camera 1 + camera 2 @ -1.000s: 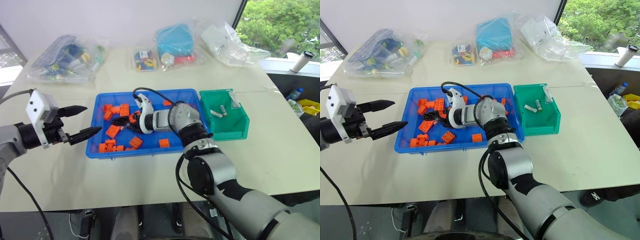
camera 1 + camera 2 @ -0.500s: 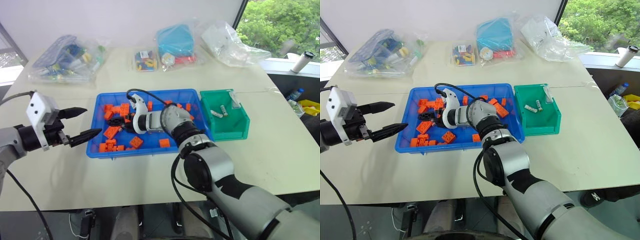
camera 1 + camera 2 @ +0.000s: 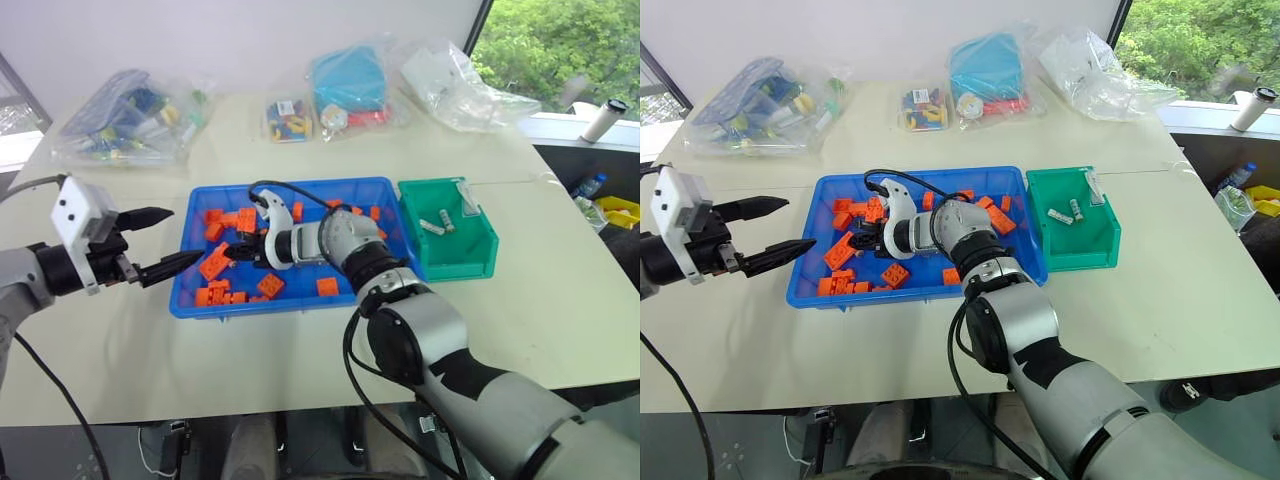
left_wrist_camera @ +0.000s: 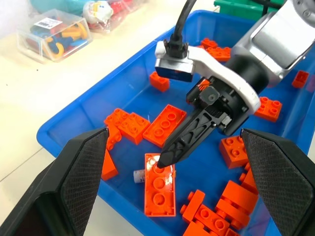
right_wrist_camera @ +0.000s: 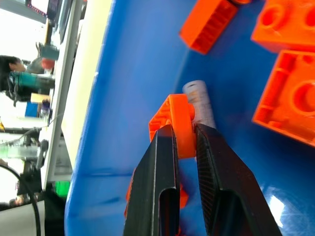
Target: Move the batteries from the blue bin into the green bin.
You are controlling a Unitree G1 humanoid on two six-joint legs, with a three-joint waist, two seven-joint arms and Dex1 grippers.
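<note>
The blue bin (image 3: 300, 305) lies mid-table with several orange bricks in it. My right gripper (image 3: 232, 252) reaches into its left half and is shut on the edge of an orange brick (image 5: 178, 129). A silver-grey battery (image 5: 198, 100) lies on the bin floor just behind that brick, touching it; it also shows as the battery (image 4: 139, 176) beside a long orange brick (image 4: 160, 189). My left gripper (image 3: 160, 243) hovers open just left of the blue bin, holding nothing. The green bin (image 3: 468, 262) stands against the blue bin's right side with two batteries (image 3: 438, 225) inside.
Clear bags of toys and parts (image 3: 135, 115) lie along the table's far side, with a small box of coloured pieces (image 3: 290, 118) and a teal box (image 3: 350, 82). The right arm's black cable (image 3: 290, 188) loops over the blue bin.
My right gripper went from open to shut, clamping an orange brick, after sliding left in the blue bin. Some bricks near it shifted. The left gripper stayed where it was.
</note>
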